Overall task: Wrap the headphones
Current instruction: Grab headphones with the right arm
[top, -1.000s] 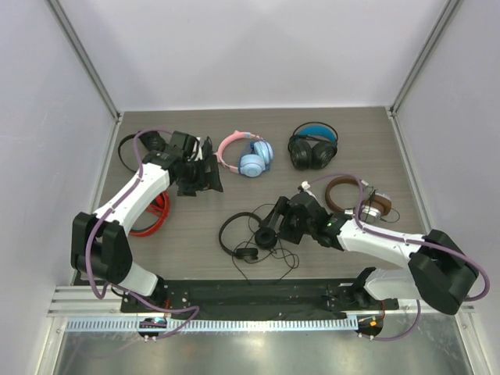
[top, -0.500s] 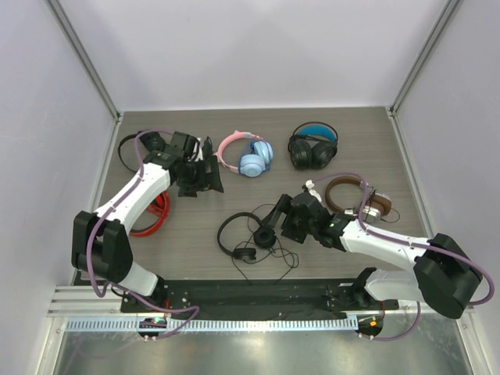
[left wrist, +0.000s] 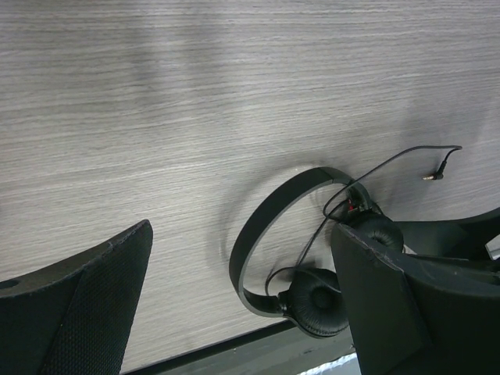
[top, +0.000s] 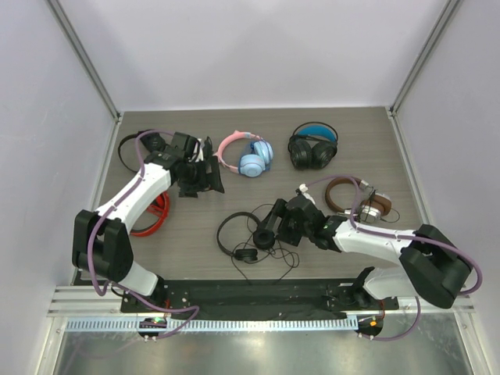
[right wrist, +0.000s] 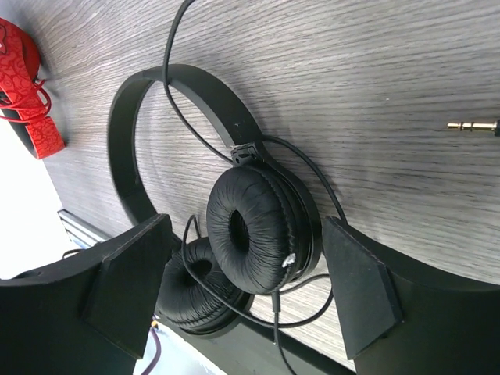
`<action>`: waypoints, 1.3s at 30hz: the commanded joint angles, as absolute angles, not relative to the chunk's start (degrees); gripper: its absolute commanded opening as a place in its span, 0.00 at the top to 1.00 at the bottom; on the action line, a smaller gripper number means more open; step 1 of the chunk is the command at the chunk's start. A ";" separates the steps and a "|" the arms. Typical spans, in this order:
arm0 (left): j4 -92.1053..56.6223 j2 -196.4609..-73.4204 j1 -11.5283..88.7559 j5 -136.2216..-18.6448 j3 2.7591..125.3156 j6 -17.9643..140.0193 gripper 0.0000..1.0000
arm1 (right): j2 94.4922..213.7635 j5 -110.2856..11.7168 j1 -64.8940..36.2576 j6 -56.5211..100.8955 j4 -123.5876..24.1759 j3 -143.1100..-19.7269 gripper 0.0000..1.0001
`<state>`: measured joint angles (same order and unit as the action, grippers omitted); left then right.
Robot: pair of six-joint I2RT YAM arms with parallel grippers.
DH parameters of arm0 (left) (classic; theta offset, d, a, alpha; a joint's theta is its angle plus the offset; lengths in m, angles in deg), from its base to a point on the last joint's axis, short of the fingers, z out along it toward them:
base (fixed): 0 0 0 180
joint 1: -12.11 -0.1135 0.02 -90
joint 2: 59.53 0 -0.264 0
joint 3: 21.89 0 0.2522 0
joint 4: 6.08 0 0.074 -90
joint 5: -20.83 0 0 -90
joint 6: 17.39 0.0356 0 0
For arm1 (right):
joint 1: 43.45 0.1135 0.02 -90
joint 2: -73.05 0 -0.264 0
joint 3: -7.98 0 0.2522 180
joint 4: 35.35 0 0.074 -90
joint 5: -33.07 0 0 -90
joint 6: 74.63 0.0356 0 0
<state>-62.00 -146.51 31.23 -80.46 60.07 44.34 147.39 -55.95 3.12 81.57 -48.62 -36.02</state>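
Lower centre: your right end effector (top: 272,225), fingers apart, straddles an earcup of the headphones (right wrist: 258,226); upper left, left end effector (top: 203,174) likewise apart.

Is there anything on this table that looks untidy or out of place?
Yes. The cable of the headphones lies loose. It loops over the headband and around the earcups, and its plug rests apart on the bare table. Nothing looks damaged or spilled.
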 commanded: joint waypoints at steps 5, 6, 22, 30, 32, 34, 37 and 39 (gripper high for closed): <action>-60.89 -145.32 31.19 -81.13 59.63 44.22 0.04 | 148.46 -55.69 3.93 82.78 -43.93 -35.49 0.09; -60.80 -145.23 31.19 -81.13 59.54 44.31 0.04 | 148.46 -55.69 3.93 82.78 -43.66 -35.23 0.09; -60.89 -144.79 31.19 -80.95 59.02 44.39 0.05 | 150.04 -55.43 4.19 82.79 -40.50 -33.20 0.14; -60.89 -144.44 31.27 -81.21 59.02 44.39 0.05 | 151.45 -56.66 4.72 78.84 -45.13 -37.42 0.63; -60.89 -144.61 31.19 -81.83 58.84 44.31 0.04 | 150.84 -59.11 4.98 75.07 -48.39 -40.05 0.70; -60.54 -144.96 31.19 -84.01 58.40 44.39 0.04 | 150.57 -62.89 5.42 69.99 -55.15 -43.73 0.77; -60.45 -146.63 31.27 -86.56 57.61 44.66 0.04 | 151.09 -68.95 6.91 63.40 -62.63 -48.58 0.85; -60.54 -147.77 31.36 -86.92 56.74 44.92 0.05 | 152.23 -71.59 8.57 60.30 -66.66 -50.60 0.88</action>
<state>-61.69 -146.67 31.23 -83.39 57.82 44.42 151.59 -63.17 6.73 69.04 -58.41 -46.01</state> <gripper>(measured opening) 0.954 0.333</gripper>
